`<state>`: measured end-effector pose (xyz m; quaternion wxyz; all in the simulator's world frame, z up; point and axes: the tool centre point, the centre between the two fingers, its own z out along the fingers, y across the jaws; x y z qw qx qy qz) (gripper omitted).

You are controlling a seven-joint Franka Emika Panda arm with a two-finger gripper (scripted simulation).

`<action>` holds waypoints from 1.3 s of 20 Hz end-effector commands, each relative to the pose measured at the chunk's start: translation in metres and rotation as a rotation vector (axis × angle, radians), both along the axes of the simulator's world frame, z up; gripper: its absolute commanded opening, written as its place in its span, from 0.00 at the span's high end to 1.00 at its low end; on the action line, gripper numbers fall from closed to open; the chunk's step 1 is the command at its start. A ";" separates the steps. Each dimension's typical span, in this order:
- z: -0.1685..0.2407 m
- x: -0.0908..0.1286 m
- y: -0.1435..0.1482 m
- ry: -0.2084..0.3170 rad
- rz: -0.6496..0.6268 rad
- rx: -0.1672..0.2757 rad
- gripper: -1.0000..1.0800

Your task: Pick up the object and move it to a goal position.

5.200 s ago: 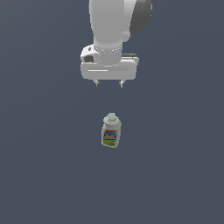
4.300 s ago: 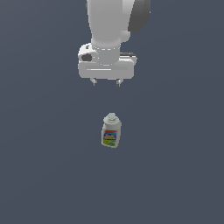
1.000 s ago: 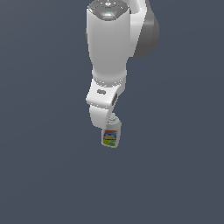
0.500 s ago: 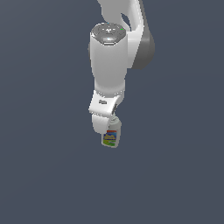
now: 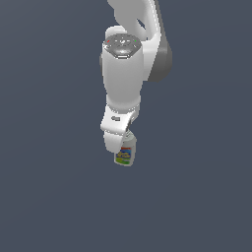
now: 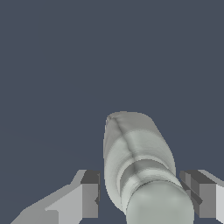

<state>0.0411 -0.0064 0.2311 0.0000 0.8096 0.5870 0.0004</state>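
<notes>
The object, a small white bottle [image 5: 125, 153] with a colour-banded label, stands upright on the dark grey floor near the middle of the exterior view. The arm's white hand covers its cap end there. My gripper [image 5: 123, 142] is down over that end, and its fingers are hidden in this view. The wrist view shows the bottle [image 6: 135, 162] lengthwise between the two fingers [image 6: 89, 194], its rounded cap closest to the camera. My gripper [image 6: 143, 194] stands open around it. A thin gap shows at one finger, and the other finger sits close to the bottle's side.
A plain dark grey floor [image 5: 197, 197] spreads all around the bottle. The white arm [image 5: 125, 74] rises above the bottle and blocks the part of the floor behind it in the exterior view.
Over the past seconds the open gripper came down from well above the bottle and turned until its fingers straddle the bottle. The bottle has stayed in place.
</notes>
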 end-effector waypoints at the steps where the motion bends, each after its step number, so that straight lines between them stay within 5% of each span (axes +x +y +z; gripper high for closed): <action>1: -0.001 0.000 0.000 0.001 0.000 0.000 1.00; 14: 0.018 -0.003 0.011 -0.023 -0.005 -0.002 1.00; 26: 0.121 -0.028 0.071 -0.153 -0.034 -0.008 1.00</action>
